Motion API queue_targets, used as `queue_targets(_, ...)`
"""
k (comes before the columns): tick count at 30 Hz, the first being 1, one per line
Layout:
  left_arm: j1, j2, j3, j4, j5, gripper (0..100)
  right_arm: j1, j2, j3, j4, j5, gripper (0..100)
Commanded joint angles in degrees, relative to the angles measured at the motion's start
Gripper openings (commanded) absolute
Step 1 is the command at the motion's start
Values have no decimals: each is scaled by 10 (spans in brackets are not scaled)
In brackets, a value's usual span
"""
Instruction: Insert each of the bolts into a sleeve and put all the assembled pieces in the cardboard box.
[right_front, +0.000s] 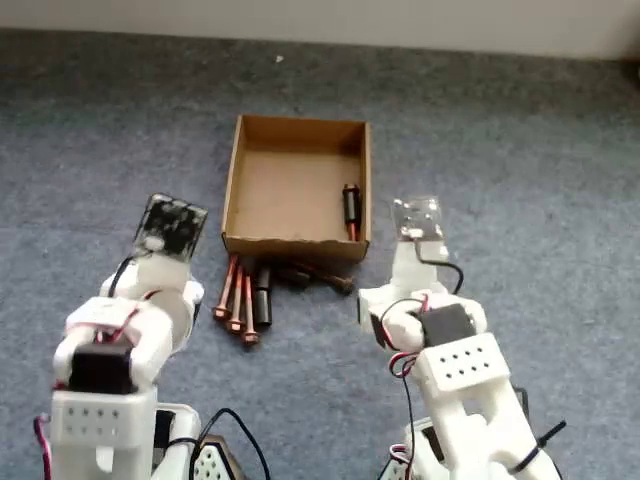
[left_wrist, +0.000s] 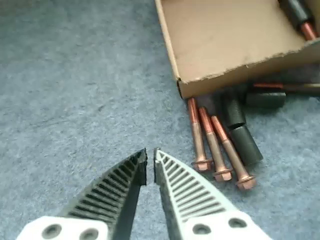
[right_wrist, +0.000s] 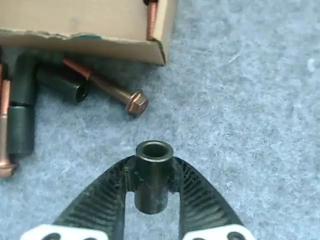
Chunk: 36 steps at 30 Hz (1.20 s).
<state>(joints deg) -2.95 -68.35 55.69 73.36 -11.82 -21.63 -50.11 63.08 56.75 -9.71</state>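
Since the job is pairing bolts w/ sleeves, the grey tabletop carries everything within reach of both arms. The left arm and right arm stand at the near edge, 1 on each side of the parts. The cardboard box sits mid-tabletop toward the far edge, open side up, so finished pieces can prob. just be dropped in. 1 assembled piece already lies inside against its right wall.

The right claw is closed on 1 black sleeve, gripped round the body w/ the bore end clear of the fingers. I'd say it's held like that so a bolt can go straight in. It hangs near the box's near-right corner.

The left claw is empty, tips almost touching w/ just a thin gap, above bare tabletop left of the loose parts. Prob. staged to fetch a bolt; it would need to open 1st.

2 loose sleeves lie end to end just off the box's near wall. Another sleeve lies beside a 4th bolt; can't tell if they touch. 3 copper bolts lie side by side next to the 2 sleeves, heads toward the near edge.
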Motion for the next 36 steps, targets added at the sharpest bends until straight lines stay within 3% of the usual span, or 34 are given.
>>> queue_targets(1,21,110,-43,1,-8,151,26,-29,34,-68,-21,5)
queue_targets(6,23,230,-40,-32,-8,178,49,-29,59,-115,-24,5)
queue_targets(19,30,480,-41,-223,19,178,47,-29,78,-119,-24,5)
queue_targets(26,61,547,-53,-254,21,177,47,-29,79,-119,-24,5)
queue_targets(31,65,566,-67,-255,23,42,47,-29,79,-119,-24,5)
queue_targets(36,68,567,-80,-253,134,11,47,-30,79,-119,-24,5)
